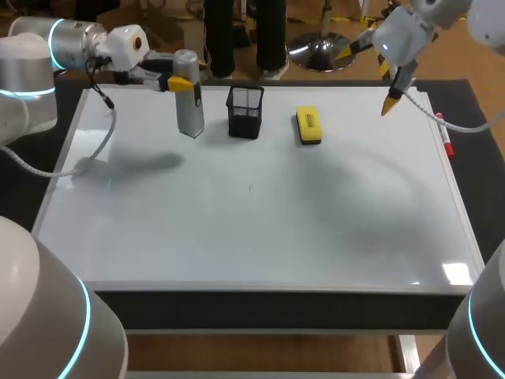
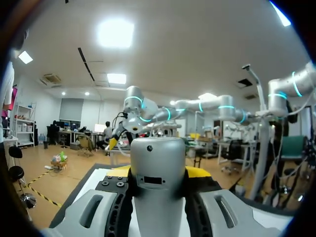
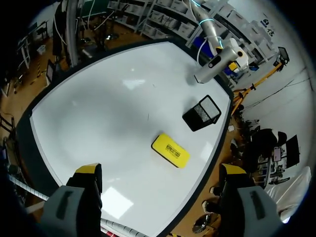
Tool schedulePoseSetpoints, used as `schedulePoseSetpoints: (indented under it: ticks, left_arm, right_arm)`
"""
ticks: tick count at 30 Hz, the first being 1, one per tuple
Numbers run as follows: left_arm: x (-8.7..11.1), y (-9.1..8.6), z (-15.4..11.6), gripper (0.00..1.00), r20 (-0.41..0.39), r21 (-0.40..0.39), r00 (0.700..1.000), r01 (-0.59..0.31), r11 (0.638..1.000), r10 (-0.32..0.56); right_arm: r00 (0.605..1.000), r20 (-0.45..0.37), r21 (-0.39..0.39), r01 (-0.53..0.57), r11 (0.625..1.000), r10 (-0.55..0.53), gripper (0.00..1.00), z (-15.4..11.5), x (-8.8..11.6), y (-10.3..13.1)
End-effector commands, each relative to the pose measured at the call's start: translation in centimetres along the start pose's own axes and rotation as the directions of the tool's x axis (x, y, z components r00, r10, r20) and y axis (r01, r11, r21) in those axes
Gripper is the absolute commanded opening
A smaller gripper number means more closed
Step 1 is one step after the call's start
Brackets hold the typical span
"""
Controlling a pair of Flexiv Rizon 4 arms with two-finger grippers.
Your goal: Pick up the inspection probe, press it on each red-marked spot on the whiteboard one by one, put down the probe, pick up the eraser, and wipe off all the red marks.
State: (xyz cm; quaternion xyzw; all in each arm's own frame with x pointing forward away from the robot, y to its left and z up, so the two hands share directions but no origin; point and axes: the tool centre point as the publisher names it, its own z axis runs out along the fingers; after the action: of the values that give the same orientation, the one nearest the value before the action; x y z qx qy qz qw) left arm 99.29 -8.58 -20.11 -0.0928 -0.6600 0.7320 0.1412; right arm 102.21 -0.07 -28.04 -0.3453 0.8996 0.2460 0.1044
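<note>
Holder (image 1: 245, 111): black mesh, square, upright on the far part of the whiteboard (image 1: 260, 229), a little left of the middle; its inside is too dark to read. Probe (image 1: 188, 103): grey cylinder with a rounded top, upright, just left of the holder and apart from it; whether its foot touches the whiteboard cannot be told. Eraser (image 1: 308, 125): yellow block, flat on the whiteboard, just right of the holder and apart from it, long side running near to far. Pen (image 1: 447, 144): red-capped, lying along the whiteboard's right frame. Whiteboard: white, framed, covering most of the dark worktop (image 1: 483, 150). Left arm (image 1: 75, 43): enters from the far left, forearm level over the whiteboard's far left corner, wrist pointing right. Left tool (image 1: 183, 83): clamped on the probe's upper half, a yellow tip on either side of it in the left wrist view. Right arm (image 1: 485, 20): enters from the far right, raised above the whiteboard's far right corner. Right tool (image 3: 161, 170): fingers spread wide, holding nothing, aimed down at the whiteboard; eraser and holder lie ahead of it, well apart from its tips.
</note>
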Motion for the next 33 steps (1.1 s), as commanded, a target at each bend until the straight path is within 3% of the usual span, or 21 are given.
schedulePoseSetpoints:
  ticks: [1,7,13,25,33]
  left_arm:
    - [0.2,-2.2,1.3,0.0,0.075,-0.028,0.997,0.0,1.0,0.002]
    - [-1.5,-4.4,2.2,0.0,0.124,-0.023,0.992,-0.004,1.0,0.007]
    - [-3.3,-5.5,3.8,0.0,0.148,-0.023,0.989,0.004,1.0,0.0]
    - [-6.8,-6.0,6.9,0.0,0.238,0.05,0.971,-0.032,0.998,0.019]
    - [-8.9,-5.2,8.1,0.0,0.219,0.051,0.976,-0.026,0.998,0.014]
  right_arm:
    - [1.0,-0.004,0.002,0.002,1.0,-0.002,1.0,0.0,-0.1,-0.1]
    - [1.0,-0.004,0.002,0.002,1.0,-0.002,1.0,0.0,-0.1,-0.1]
    - [1.0,-0.004,0.002,0.002,1.0,-0.002,1.0,0.0,-0.1,-0.1]
    - [1.0,-0.004,0.002,0.002,1.0,-0.002,1.0,0.0,-0.1,-0.1]
    - [1.0,-0.004,0.002,0.002,1.0,-0.002,1.0,0.0,-0.1,-0.1]
